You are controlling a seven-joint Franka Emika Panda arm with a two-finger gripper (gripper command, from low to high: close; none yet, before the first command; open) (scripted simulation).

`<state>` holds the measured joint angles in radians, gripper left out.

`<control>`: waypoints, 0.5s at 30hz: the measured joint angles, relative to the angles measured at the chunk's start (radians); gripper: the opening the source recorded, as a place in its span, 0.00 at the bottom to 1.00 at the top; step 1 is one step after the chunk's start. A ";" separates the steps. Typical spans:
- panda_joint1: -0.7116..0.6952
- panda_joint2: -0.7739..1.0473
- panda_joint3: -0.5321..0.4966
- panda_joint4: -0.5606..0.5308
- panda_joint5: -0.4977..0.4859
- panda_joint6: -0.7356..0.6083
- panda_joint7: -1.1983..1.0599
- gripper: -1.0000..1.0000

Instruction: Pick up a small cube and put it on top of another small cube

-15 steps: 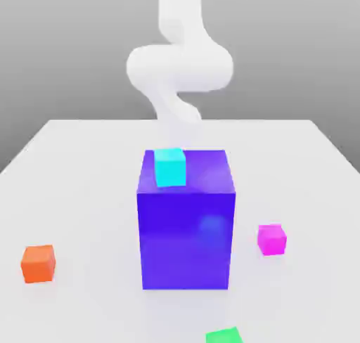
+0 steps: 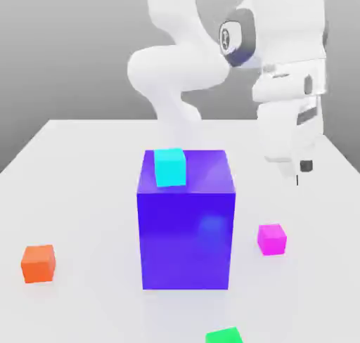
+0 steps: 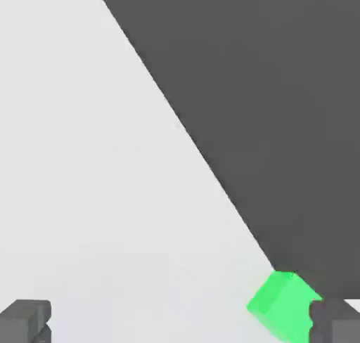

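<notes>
The small magenta-pink cube (image 2: pixel 271 239) rests on the white table (image 2: pixel 84 187), to the exterior view's right of the big blue-purple cube (image 2: pixel 186 229). My gripper (image 2: pixel 298 171) hangs well above the table, higher than the pink cube and a little further to the exterior view's right. In the hand view the gripper (image 3: pixel 179 324) is open, its dark fingertips (image 3: pixel 24 320) far apart with nothing between them. A small cyan cube (image 2: pixel 169 167) sits on top of the big cube near its left front corner.
A small orange cube (image 2: pixel 38 263) lies on the table at the exterior view's left. A small green cube (image 2: pixel 225 336) sits at the front edge, also seen as the green cube (image 3: pixel 285 306) by the table's edge next to one fingertip.
The arm's forearm and hand have swung into the exterior view at the right, above the pink cube's side of the table. The cubes have not moved.
</notes>
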<state>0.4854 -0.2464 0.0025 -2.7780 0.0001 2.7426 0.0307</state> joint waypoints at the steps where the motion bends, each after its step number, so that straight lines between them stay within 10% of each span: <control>1: 0.026 0.031 0.002 -0.027 0.000 0.025 -0.044 0.50; 14: 0.164 0.476 0.001 -0.120 -0.035 0.385 -0.250 0.50; 15: 0.165 0.498 -0.001 -0.116 -0.036 0.403 -0.250 0.00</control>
<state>0.6507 0.2513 0.0019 -2.8940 -0.0359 3.1454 -0.2192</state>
